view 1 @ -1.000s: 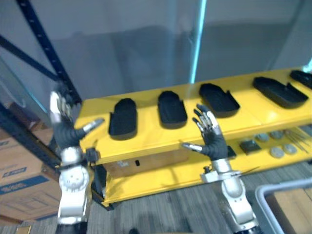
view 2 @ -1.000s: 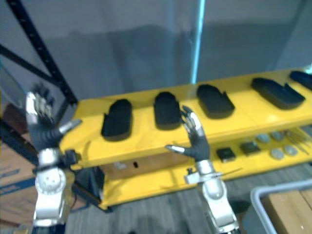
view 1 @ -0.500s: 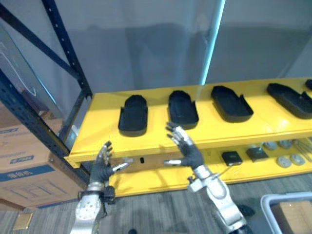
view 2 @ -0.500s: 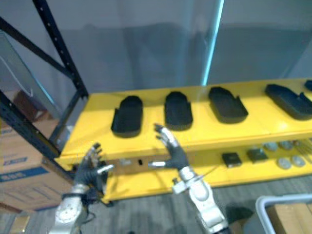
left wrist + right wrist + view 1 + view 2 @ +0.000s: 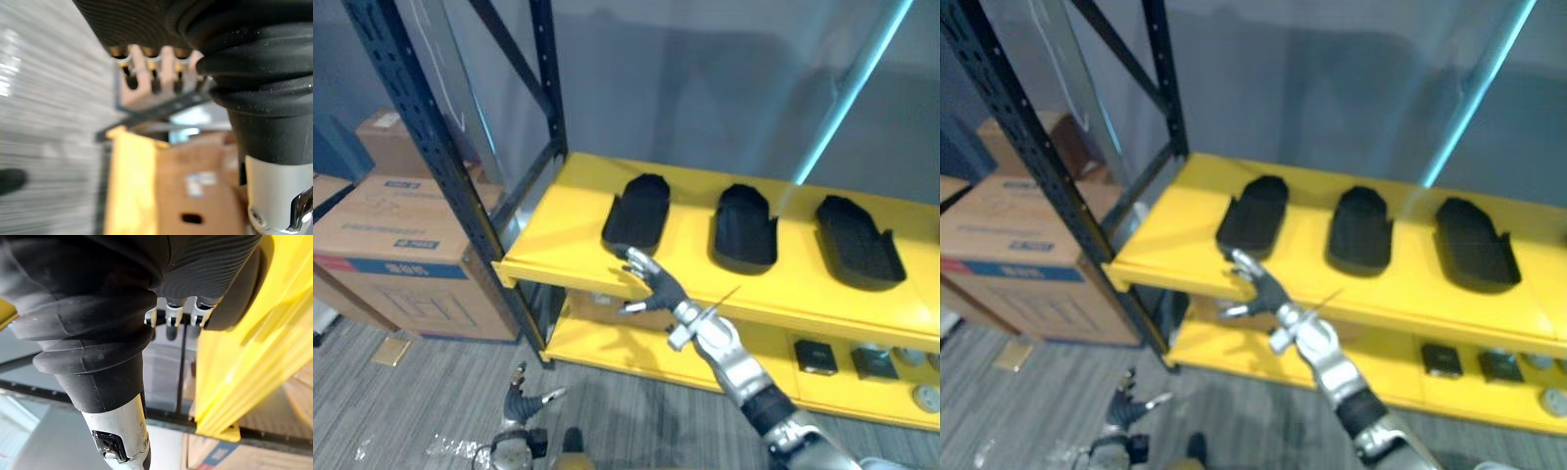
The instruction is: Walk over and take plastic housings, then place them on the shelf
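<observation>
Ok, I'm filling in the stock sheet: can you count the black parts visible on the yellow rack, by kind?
Plastic housings on the top shelf: 3
Small black square parts on the lower shelf: 2
Total: 5

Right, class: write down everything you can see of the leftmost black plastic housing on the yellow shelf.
The leftmost housing is a matte black plastic shell, elongated, rounded at its far end, with raised walls around a hollow interior. It lies flat on the yellow shelf, near its left end, apart from the next housing. The right hand, open, hovers in front of it without touching.
</observation>
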`<state>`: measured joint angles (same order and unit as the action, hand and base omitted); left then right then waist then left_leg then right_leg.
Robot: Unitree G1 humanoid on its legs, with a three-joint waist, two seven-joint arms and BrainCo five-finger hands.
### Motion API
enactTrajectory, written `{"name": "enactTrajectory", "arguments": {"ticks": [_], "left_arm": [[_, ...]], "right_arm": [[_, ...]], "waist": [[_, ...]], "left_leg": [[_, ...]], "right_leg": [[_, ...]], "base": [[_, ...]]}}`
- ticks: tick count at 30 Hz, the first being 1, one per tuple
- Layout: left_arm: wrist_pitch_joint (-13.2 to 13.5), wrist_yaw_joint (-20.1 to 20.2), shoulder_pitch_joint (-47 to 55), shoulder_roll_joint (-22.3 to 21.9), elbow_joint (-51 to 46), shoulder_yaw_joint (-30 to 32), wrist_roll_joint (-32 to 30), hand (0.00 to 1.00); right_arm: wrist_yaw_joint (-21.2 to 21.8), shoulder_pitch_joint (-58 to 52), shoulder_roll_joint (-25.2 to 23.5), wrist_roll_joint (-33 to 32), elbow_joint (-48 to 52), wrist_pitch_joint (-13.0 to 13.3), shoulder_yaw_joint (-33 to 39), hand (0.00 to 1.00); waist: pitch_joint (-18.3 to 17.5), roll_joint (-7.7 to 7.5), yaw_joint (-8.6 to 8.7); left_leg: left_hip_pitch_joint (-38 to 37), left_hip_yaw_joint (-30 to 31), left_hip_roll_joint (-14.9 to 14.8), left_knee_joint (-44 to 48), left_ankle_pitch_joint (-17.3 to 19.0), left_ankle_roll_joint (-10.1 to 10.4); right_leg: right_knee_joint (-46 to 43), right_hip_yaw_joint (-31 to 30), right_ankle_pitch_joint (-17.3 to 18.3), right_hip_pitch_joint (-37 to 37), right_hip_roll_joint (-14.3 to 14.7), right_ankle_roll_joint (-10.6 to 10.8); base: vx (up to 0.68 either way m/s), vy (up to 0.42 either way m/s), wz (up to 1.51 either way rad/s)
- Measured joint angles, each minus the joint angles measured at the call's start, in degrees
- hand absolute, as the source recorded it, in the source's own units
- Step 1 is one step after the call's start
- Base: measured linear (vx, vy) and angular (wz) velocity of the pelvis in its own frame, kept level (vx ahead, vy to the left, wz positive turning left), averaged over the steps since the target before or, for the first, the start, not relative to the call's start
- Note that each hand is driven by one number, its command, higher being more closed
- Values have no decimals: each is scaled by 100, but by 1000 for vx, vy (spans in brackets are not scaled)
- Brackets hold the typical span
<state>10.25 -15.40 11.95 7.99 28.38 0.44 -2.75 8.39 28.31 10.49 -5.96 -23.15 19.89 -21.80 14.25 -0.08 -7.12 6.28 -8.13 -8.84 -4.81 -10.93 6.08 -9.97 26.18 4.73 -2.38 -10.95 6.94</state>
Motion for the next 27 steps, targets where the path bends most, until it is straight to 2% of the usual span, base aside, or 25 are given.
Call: {"name": "enactTrajectory", "arguments": {"ticks": [1, 4, 6, 8, 13, 16, 17, 27], "left_arm": [[36, 0, -107, -3, 6, 57, 4, 0], [91, -30, -141, 2, 168, 95, 53, 0], [90, -59, -128, -2, 237, 95, 142, 0], [91, -81, -143, -5, 240, 94, 243, 0], [199, -77, -335, -4, 457, 86, 282, 0], [202, -64, -353, -2, 489, 74, 290, 0], [204, -62, -352, -5, 550, 64, 292, 0], [210, -32, -352, 2, 659, 50, 594, 0]], "right_arm": [[-67, 241, 24, 80, 0, 4, 147, 0], [-91, 506, 61, 124, 61, 7, 281, 0], [-92, 507, 94, 222, 258, 0, 264, 0], [-98, 530, 171, 245, 505, -7, 267, 0], [-138, 634, 250, 466, 518, -77, 269, 0], [-160, 922, 343, 502, 515, -106, 279, 0], [-159, 950, 394, 503, 516, -106, 280, 0], [-102, 1261, 594, 524, 328, -158, 268, 0]], "waist": [[312, 42, -14], [665, 143, -26], [696, 169, -20], [739, 220, -13], [823, 240, 6], [1175, 283, 8], [1191, 315, 18], [1282, 427, 13]], "left_leg": [[50, 6, -8, 0, -18, 27], [113, 18, 1, -1, -32, 46], [150, 8, 17, 0, -35, 46], [183, 81, 19, 1, -195, 15], [158, 158, 104, 8, -216, -25], [235, 166, 115, 674, 175, -37], [306, 198, 115, 825, 256, -35], [477, 232, 137, 954, 319, -52]], "right_leg": [[-193, -12, 50, 133, -16, -25], [-346, -57, 100, 291, -81, -3], [-400, -98, 123, 370, -94, 4], [-473, -107, 149, 432, -105, 8], [-688, -91, 265, 442, -198, 51], [-847, -117, 422, 322, -289, 61], [-906, -112, 473, 335, -305, 64], [-1134, -113, 612, 525, -384, 60]], "base": [[-172, 2, 11], [-102, -9, -2], [-1, -16, -11], [55, -52, -5], [69, -50, 7], [25, -50, -3], [-12, -26, 5], [0, -2, 1]]}}
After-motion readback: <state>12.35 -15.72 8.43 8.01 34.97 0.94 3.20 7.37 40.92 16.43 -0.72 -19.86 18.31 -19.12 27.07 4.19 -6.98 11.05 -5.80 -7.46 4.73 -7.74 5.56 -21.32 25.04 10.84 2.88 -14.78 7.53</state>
